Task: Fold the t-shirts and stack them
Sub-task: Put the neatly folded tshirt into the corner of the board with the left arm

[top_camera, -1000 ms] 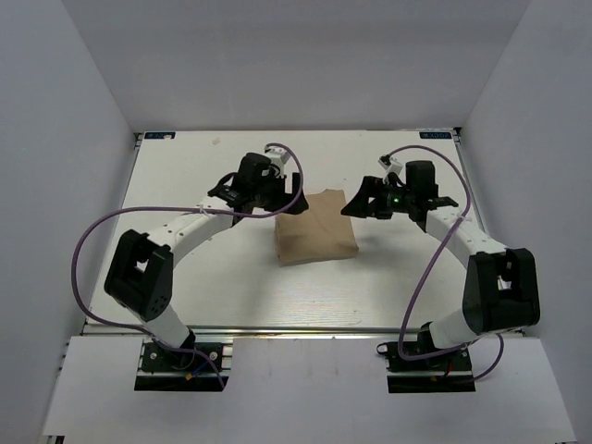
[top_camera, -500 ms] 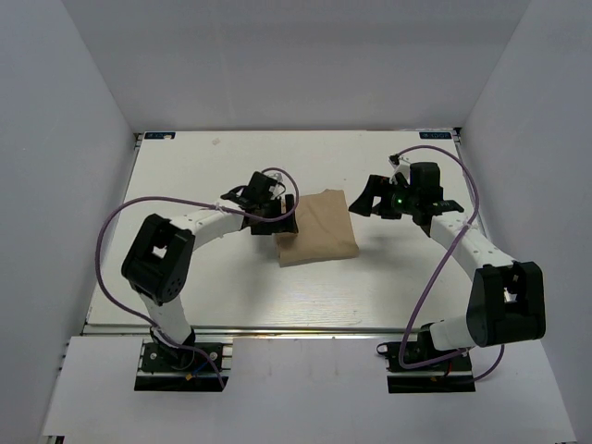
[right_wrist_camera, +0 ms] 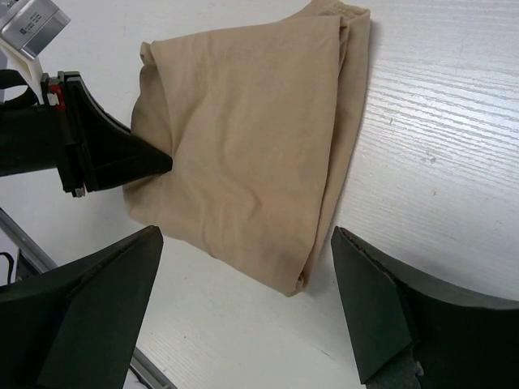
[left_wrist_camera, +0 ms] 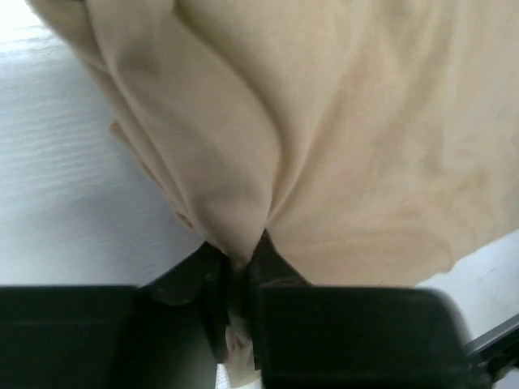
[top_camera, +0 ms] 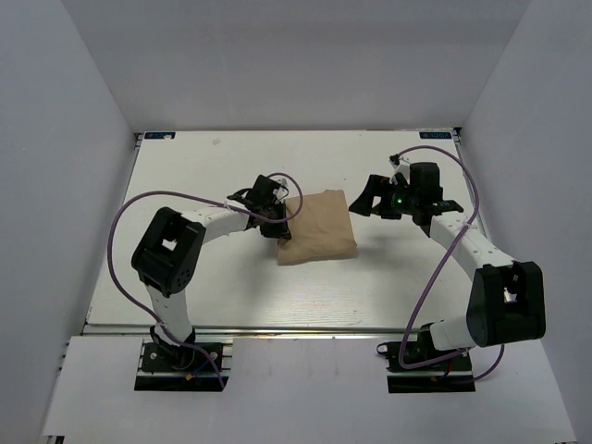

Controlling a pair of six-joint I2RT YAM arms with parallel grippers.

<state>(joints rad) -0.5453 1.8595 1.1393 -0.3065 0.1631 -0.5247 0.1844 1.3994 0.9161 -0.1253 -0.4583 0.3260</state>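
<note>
Folded tan thin-fabric t-shirt [top_camera: 319, 229] lies mid white bench [top_camera: 203, 277]. My left end effector [top_camera: 279, 225] pinches its left edge. My right end effector [top_camera: 359, 203] is spread, empty, beside its right edge. Likely step: tidying the fold. Next: gentle pull, layers kept together.

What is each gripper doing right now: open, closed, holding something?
Left gripper: shut on the t-shirt, pinching a fold at its edge.
Right gripper: open, holding nothing.

On the table [top_camera: 277, 287] the t-shirt [top_camera: 319, 227] lies between left claw [top_camera: 281, 224], touching it, and right claw [top_camera: 360, 198], apart.
</note>
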